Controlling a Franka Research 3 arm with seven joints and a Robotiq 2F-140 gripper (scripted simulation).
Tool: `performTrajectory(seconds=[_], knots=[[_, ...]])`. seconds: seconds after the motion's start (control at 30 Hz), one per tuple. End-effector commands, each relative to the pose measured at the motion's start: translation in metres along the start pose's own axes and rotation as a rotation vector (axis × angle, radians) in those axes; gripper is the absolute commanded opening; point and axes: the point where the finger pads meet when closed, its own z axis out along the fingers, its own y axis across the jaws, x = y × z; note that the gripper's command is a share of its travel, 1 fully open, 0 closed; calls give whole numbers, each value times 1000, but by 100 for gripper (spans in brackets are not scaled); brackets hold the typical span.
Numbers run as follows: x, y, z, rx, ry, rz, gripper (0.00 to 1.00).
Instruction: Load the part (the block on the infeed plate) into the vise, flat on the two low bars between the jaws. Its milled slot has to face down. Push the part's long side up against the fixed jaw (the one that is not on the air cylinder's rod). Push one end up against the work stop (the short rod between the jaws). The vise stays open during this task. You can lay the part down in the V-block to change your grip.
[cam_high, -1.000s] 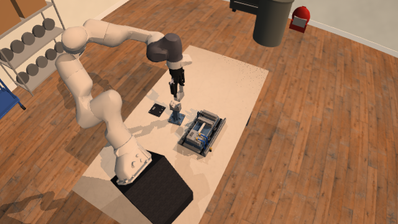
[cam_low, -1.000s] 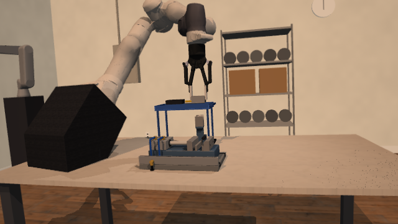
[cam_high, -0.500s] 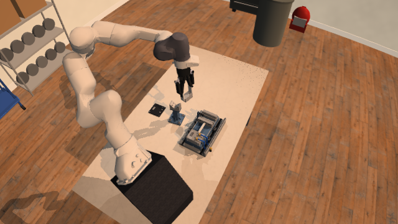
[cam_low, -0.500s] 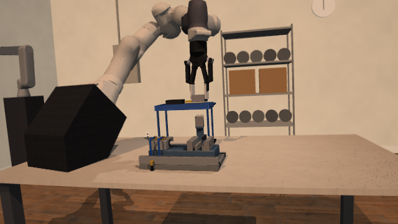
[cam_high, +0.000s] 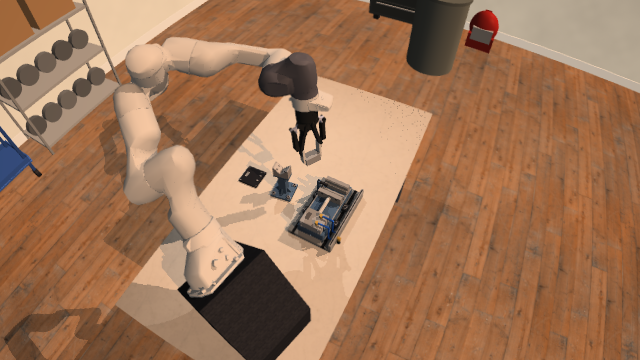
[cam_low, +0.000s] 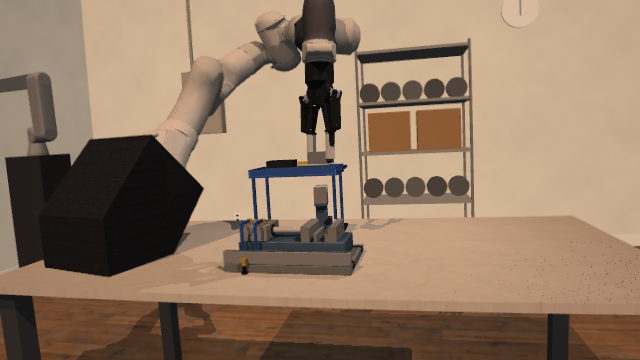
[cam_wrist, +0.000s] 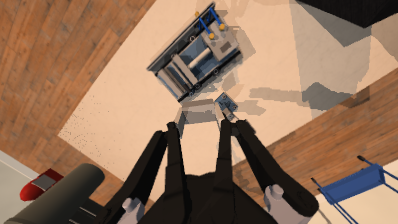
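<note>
My gripper (cam_high: 312, 153) (cam_low: 320, 151) (cam_wrist: 199, 110) is shut on the grey part (cam_high: 313, 158) (cam_low: 316, 158) (cam_wrist: 199, 117), held by its sides at the fingertips, high above the table. The slot's direction cannot be made out. The vise (cam_high: 310, 231) (cam_low: 295, 245) (cam_wrist: 226, 46) stands open, lower and nearer the robot base than the part. Its fixed jaw (cam_high: 337, 184) (cam_low: 334, 230) is at the end away from the cylinder; the other jaw (cam_low: 310, 230) is on the rod. The V-block (cam_high: 282, 171) (cam_low: 320, 195) stands beside the vise, empty. The infeed plate (cam_high: 252, 176) is bare.
The V-block's post and blue base (cam_high: 284, 191) (cam_wrist: 226, 101) rise between infeed plate and vise. Blue air hoses (cam_high: 327, 222) (cam_low: 256, 235) stand up at the vise's cylinder end. The black robot pedestal (cam_high: 260, 305) (cam_low: 125, 215) is beyond that end. A blue trolley (cam_wrist: 354, 186) stands off the table.
</note>
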Motion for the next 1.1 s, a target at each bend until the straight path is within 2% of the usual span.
performTrajectory(seconds=[0.0,0.43,0.53,0.97,1.07], knots=[[2,-6,1,-18,-14,172,0],[26,-27,5,-25,-16,418,0],[27,-28,5,-25,-16,420,0],[54,-49,11,-39,-28,697,0],[54,-50,11,-39,-28,702,0]])
